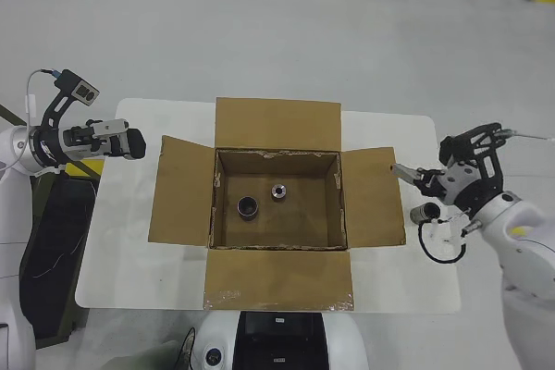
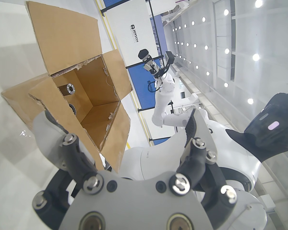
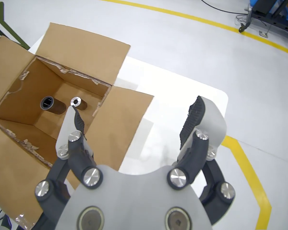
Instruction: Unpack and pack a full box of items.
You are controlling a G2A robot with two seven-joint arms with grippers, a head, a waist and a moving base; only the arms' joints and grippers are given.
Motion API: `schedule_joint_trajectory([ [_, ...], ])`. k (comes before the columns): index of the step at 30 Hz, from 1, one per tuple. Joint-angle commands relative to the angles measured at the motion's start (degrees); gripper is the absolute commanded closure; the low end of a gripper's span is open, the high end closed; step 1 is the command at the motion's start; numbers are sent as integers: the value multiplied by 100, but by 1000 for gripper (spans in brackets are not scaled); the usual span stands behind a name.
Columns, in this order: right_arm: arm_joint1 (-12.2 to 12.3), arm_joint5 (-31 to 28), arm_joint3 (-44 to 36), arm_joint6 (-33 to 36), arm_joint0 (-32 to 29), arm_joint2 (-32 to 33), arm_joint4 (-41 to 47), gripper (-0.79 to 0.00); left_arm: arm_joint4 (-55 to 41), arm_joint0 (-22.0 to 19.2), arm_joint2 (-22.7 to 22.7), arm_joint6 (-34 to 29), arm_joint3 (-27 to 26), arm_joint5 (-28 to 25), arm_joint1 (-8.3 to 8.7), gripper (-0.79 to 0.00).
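The cardboard box (image 1: 277, 125) sat in the middle of the white table (image 1: 120, 259) with all four flaps folded out flat and its inside open to the room. Two short cylinders stood on the box floor, toward the far side. The dark cylinder (image 1: 249, 207) had a black ring at its top. Just beside it, nearer the back wall, was the smaller cylinder (image 1: 277, 192) with a bright metal face and a hole through the centre. They stood close together, but I could not quite tell from where I stood whether they touched.

The left gripper (image 1: 137, 144) hung off the box's left side, near the edge of the left flap but apart from it, up above the table's far left corner. In its own wrist view the left gripper (image 2: 120, 113) had its fingers spread wide with nothing between them. Past them the smaller cylinder (image 2: 68, 89) showed inside the box (image 2: 62, 37).

The right gripper (image 1: 416, 190) was on the opposite side, just beyond the right flap and over the table's right edge. Its wrist view showed the right gripper (image 3: 136, 104) spread apart and empty too, looking down past the flap at the dark cylinder (image 3: 51, 105) and the smaller cylinder (image 3: 78, 103) in the box (image 3: 86, 48). A yellow line (image 3: 182, 13) curved across the floor behind.
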Motion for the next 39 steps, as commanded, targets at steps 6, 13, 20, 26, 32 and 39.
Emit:
schedule_joint_trajectory([
  [6, -4, 14, -198, 135, 300, -639, 32, -785, 0, 0, 0, 0, 0, 0, 0, -785],
  [13, -33, -97, -242, 177, 600, -1532, -118, -785, 0, 0, 0, 0, 0, 0, 0, -785],
  [20, -85, -48, -26, 82, 797, -2311, -288, -785, 0, 0, 0, 0, 0, 0, 0, -785],
  [26, -113, -103, 143, 61, 846, -2750, -380, -785, 0, 0, 0, 0, 0, 0, 0, -785],
  [32, -147, -207, 411, 70, 972, -3143, -446, -785, 0, 0, 0, 0, 0, 0, 0, -785],
  [39, -157, -255, 506, 37, 1039, -3236, -522, -785, 0, 0, 0, 0, 0, 0, 0, -785],
])
